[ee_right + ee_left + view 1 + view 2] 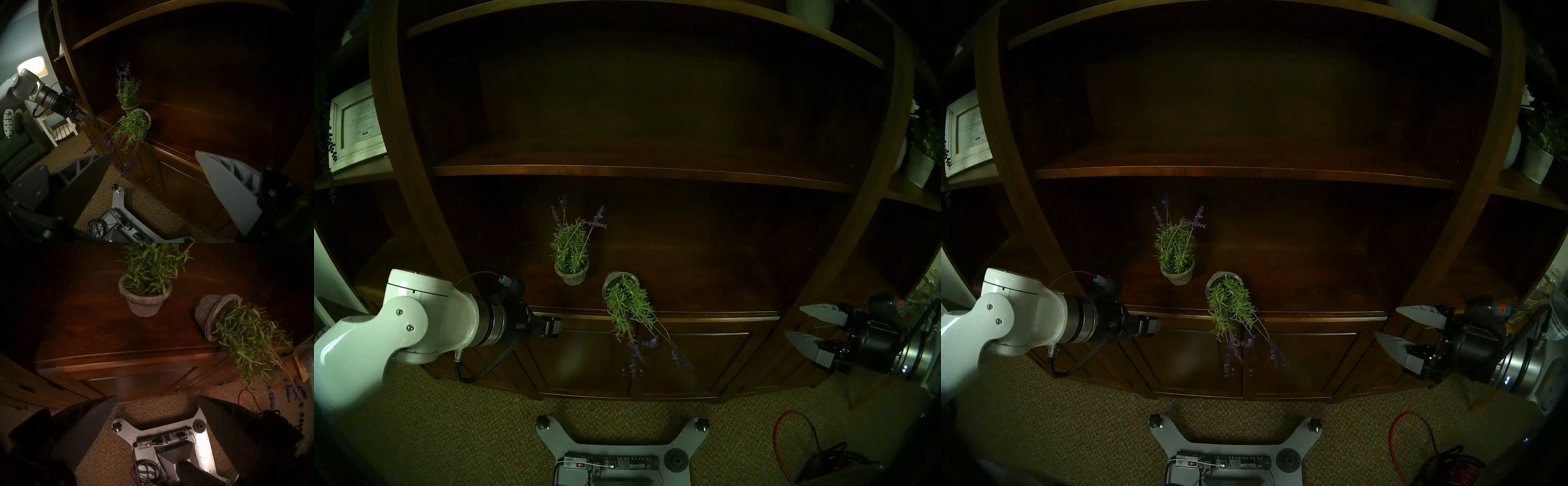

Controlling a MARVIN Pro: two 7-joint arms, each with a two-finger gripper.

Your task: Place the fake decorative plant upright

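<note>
While both fingers gape empty, the tipped plant's (628,307) pot is half-hidden.

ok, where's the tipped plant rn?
Head view: tipped plant lies at the counter's front edge, foliage overhanging, just right of the upright plant.

Both head views look down and forward at the cabinet shelf (687,298). Each wrist view looks out between its own jaws; all share the two potted plants (144,290) beyond them.
</note>
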